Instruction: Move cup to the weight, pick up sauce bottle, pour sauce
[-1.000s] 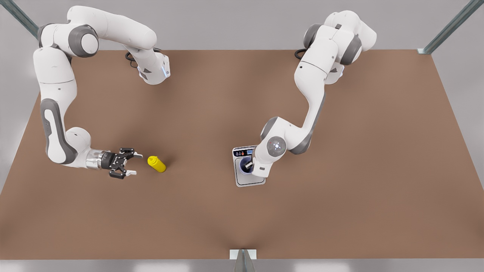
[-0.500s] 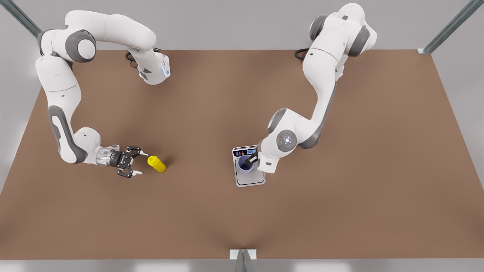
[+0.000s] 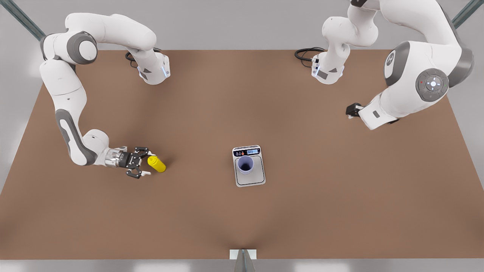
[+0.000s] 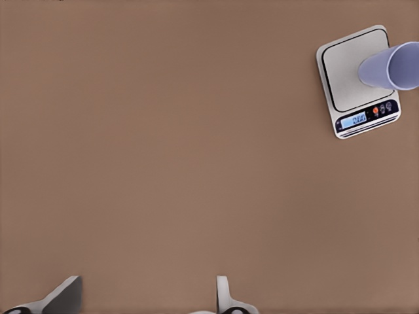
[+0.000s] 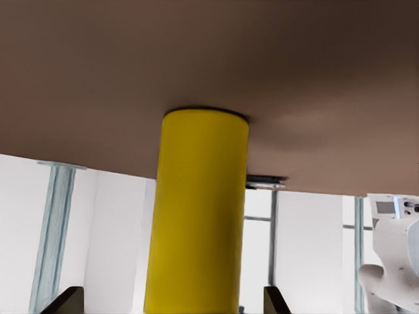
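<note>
The cup (image 3: 245, 165) stands on the scale (image 3: 252, 178), in the middle of the front view; the scale sits on the brown worktop (image 3: 302, 211); the yellow bottle (image 3: 157, 163) stands on the worktop at the front view's left, well apart from the scale; the right gripper (image 3: 148, 164) is low at the bottle, its jaws apart with the bottle's cap end between them; the left gripper (image 3: 351, 110) hangs high at the front view's upper right, far from the cup, its jaws apart and holding nothing.
</note>
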